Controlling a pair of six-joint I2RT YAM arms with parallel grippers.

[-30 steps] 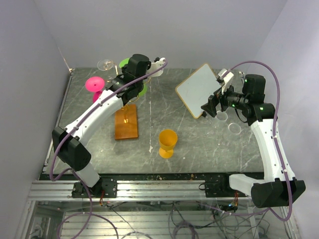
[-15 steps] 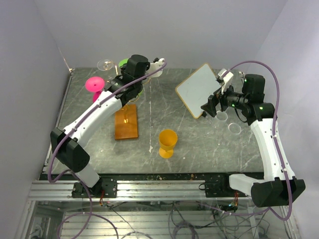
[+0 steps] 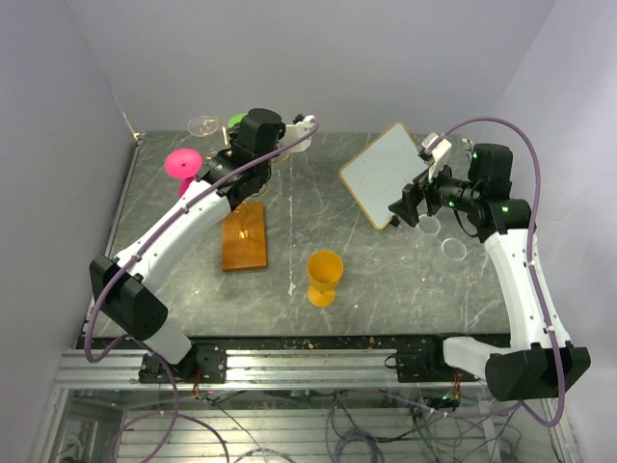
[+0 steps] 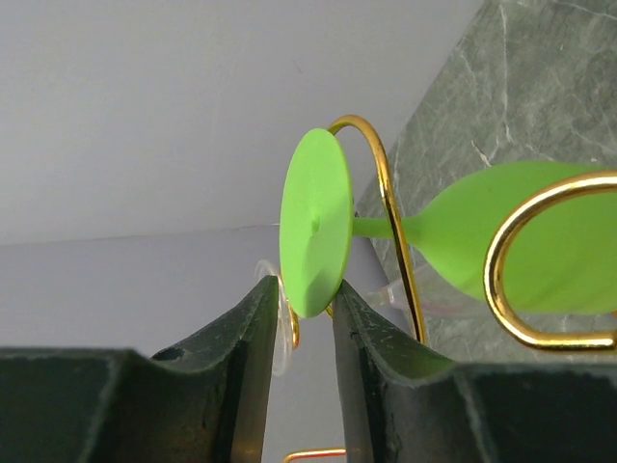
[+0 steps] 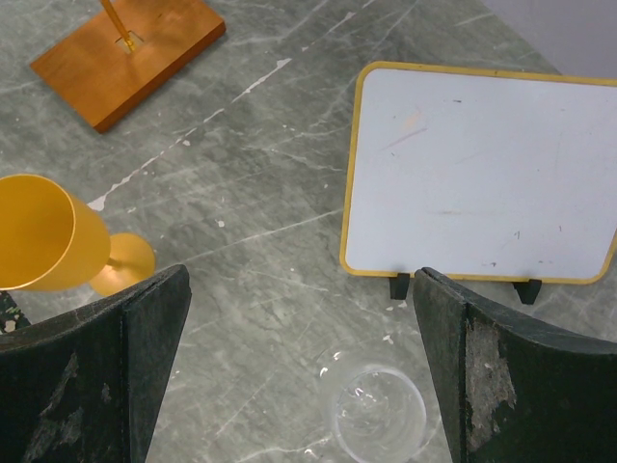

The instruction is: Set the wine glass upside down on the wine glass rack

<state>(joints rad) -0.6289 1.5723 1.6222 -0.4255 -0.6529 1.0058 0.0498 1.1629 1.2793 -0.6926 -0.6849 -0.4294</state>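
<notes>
Both fingers (image 4: 246,357) of the left gripper (image 4: 307,294) flanked the green wine glass (image 4: 482,231) foot, inverted in the rack (image 4: 390,222) at eleven o'clock, pinch uncertain; retreating crooked could unhook it, while the right gripper (image 5: 301,323) gaped.

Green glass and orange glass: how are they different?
The green glass is bright green; the orange glass is orange-yellow. The green glass has its stem in a gold hook of the rack; the orange glass stands upright on its foot on the table. Both have a bowl, a stem and a round foot.
</notes>
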